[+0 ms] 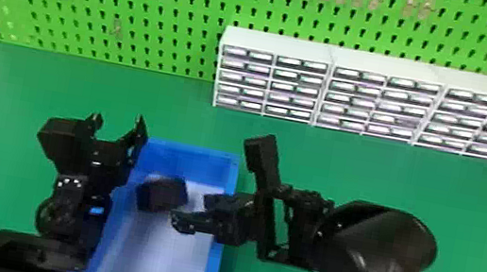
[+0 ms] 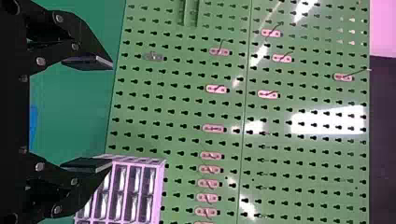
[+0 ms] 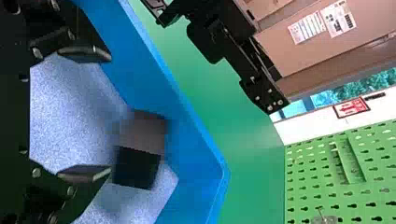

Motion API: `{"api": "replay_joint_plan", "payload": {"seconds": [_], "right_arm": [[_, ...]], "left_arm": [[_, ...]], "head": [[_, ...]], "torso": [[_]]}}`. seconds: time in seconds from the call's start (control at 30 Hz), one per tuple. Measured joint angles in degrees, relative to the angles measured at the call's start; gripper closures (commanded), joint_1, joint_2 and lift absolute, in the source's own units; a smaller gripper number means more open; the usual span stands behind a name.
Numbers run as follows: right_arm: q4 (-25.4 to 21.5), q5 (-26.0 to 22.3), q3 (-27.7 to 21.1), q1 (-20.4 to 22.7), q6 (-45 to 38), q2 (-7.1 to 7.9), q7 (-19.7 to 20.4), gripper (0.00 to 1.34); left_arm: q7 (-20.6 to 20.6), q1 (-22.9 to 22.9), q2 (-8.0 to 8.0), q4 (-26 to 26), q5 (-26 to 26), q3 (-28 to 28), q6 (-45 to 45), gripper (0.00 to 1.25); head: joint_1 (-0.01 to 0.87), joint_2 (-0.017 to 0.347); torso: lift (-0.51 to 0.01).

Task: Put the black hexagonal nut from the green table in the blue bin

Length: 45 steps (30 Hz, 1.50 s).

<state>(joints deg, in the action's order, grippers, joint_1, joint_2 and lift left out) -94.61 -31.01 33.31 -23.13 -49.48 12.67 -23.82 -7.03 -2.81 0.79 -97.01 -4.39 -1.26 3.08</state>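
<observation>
Apparently, the black hexagonal nut [image 1: 161,194] has been freed inside the blue bin [image 1: 212,271], low in the centre of the head view; whether it lies at rest cannot be told. It is held by neither gripper: the right gripper [image 1: 194,211] is spread over the bin beside it, and the left gripper [image 1: 119,120] is spread at centre left. The nut could be knocked against the wall if the right fingers were swung sideways, and the bin could be dragged across the green table [image 1: 165,110] if its rim were snagged. At upper right, pale contents are seen behind the fronts of the small-parts drawer cabinets [image 1: 277,45].
</observation>
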Motion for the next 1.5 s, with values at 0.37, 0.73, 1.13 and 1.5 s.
{"api": "replay_joint_plan", "payload": {"seconds": [0.37,0.73,1.13,1.5], "right_arm": [[0.00,0.94,-3.35,0.90,0.21,-0.05,-0.09,0.28],[-0.63,5.11,-15.49,3.94,3.83,-1.36,-0.05,0.28],[-1.83,9.41,-26.39,8.27,13.30,-3.71,5.05,0.28],[-3.99,13.50,-31.42,11.87,20.37,-6.06,11.26,0.28]], "left_arm": [[0.00,-0.08,0.00,0.00,0.00,0.19,0.00,0.51],[0.00,-0.16,0.00,-0.01,0.00,0.20,0.00,0.51],[-0.02,-0.26,0.00,0.00,0.00,-0.19,0.00,0.51],[-0.26,-0.18,0.00,0.06,0.05,-0.57,0.00,0.51]], "head": [[0.657,0.057],[0.657,0.057],[0.657,0.057],[0.657,0.057]], "torso": [[-0.095],[-0.095],[-0.095],[-0.095]]}}
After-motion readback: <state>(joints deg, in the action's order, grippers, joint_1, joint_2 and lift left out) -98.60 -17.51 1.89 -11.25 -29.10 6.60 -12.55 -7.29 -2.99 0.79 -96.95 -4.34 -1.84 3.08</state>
